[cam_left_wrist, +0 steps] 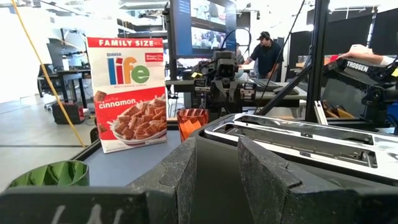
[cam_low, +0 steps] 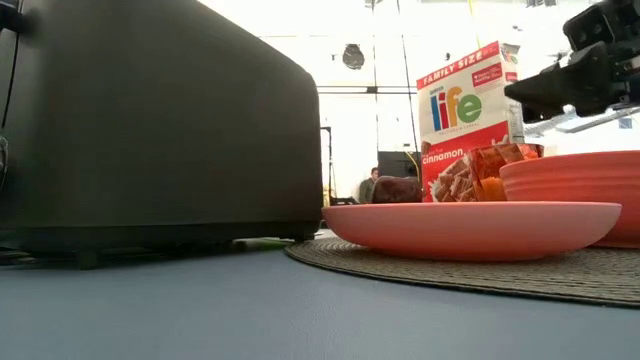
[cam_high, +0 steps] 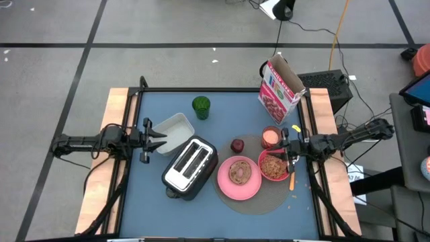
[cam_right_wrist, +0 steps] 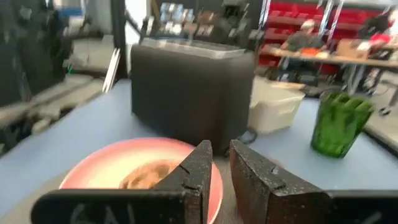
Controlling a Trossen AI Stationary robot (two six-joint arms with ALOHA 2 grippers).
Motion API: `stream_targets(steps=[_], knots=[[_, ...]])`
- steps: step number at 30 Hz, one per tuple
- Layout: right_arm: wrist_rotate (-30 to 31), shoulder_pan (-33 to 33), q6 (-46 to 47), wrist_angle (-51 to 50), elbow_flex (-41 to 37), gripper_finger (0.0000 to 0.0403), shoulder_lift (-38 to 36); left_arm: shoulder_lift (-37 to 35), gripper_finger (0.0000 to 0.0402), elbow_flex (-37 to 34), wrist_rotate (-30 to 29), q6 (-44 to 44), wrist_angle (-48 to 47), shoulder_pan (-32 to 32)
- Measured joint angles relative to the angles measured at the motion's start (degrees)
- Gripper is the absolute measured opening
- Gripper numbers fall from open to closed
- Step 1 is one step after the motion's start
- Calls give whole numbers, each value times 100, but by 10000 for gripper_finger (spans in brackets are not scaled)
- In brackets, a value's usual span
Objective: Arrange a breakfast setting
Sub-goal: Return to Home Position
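- Step in hand, my read: setting is laid out, arms backing off to home – no more placing.
- Right tool (cam_right_wrist: 220, 147): released, only a narrow gap between the fingers, nothing held. It hangs over the edge of the bowl (cam_high: 261, 168), between the cup (cam_high: 271, 137) and the spoon (cam_high: 291, 179).
- Left tool (cam_left_wrist: 217, 140): released and empty, parked at the far side of the counter (cam_high: 222, 114) by the white tub (cam_high: 173, 128), toaster (cam_high: 190, 167) straight ahead of it.
- Spoon: lies on the mat (cam_high: 262, 200) just under and to the side of the right tool, just beside the bowl on the arm's side.
- Spoon's long axis runs crosswise to the right arm's reach. Orange handle end points away from the cereal box (cam_high: 279, 86); scoop end is hidden under the tool, so can't confirm it.
- Ahead of the right tool: plate (cam_high: 222, 185) with the bagel (cam_high: 239, 172) on it, apple (cam_high: 237, 145) just off the plate's rim.
- Next move needs: right tool lifts first, then pulls straight back along its arm – cup, bowl rim and spoon are all close, a sideways sweep could knock them.
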Motion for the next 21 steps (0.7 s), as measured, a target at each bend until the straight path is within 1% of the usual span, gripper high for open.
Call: stream_targets(steps=[5, 10, 21], knots=[[5, -260, 213, 341, -184, 55, -252, 0, 124, 0, 2, 2, 0, 0], [5, -529, 213, 229, -191, 55, -338, 0, 124, 0, 2, 0, -9, 0], [-8, -661, 398, -599, -207, 55, -1059, 0, 124, 0, 2, 0, -13, 0]])
